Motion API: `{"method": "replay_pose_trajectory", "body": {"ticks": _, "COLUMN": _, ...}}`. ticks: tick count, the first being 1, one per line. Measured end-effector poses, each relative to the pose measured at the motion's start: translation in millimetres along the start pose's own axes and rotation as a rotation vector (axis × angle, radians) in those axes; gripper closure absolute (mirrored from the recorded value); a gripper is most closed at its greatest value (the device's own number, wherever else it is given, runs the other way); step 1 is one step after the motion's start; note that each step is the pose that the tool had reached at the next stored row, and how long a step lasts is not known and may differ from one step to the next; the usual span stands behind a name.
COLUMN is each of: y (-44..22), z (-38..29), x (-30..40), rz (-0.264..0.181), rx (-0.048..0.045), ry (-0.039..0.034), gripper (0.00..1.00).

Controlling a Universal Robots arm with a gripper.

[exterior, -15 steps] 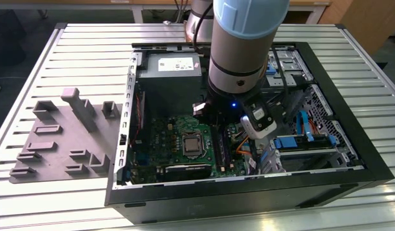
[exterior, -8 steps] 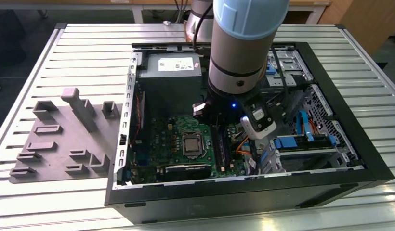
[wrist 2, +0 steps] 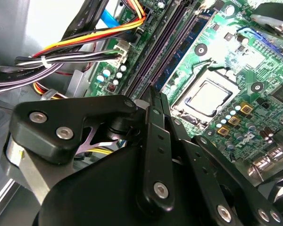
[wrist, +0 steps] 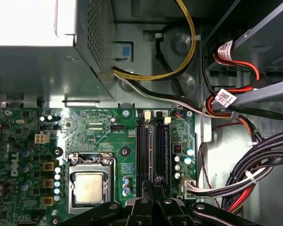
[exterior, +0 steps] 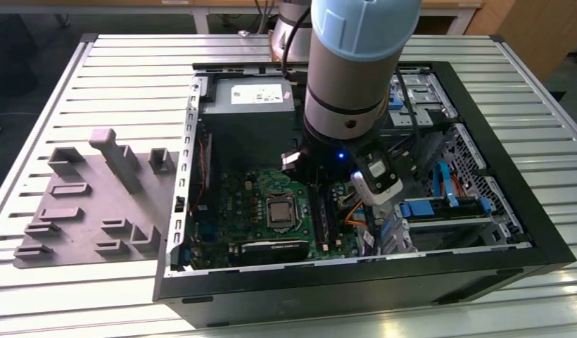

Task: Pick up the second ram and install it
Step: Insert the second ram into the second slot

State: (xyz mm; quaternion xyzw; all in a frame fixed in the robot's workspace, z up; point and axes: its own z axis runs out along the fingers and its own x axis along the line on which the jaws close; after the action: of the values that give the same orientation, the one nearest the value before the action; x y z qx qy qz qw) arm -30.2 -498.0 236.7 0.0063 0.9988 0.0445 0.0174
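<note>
Open PC case (exterior: 514,232) sits on a slatted metal bench (exterior: 138,63), grey tray (exterior: 91,204) beside it at the exterior view's left. Gripper (wrist: 153,184) is down over the green board (wrist: 96,129), fingers pinched together on the second ram (wrist 2: 154,96), a thin dark stick edge-on, long axis running along the 4 slots (wrist: 151,150). 1 arm, 1 CPU socket (wrist: 89,186).
</note>
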Motion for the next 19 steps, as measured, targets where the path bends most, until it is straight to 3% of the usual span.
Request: {"method": "replay_pose_trajectory", "body": {"ticks": 19, "y": -0.3, "z": 2.8, "x": 0.1, "rz": 0.009, "rx": 0.0010, "ry": -0.0008, "gripper": 0.89}}
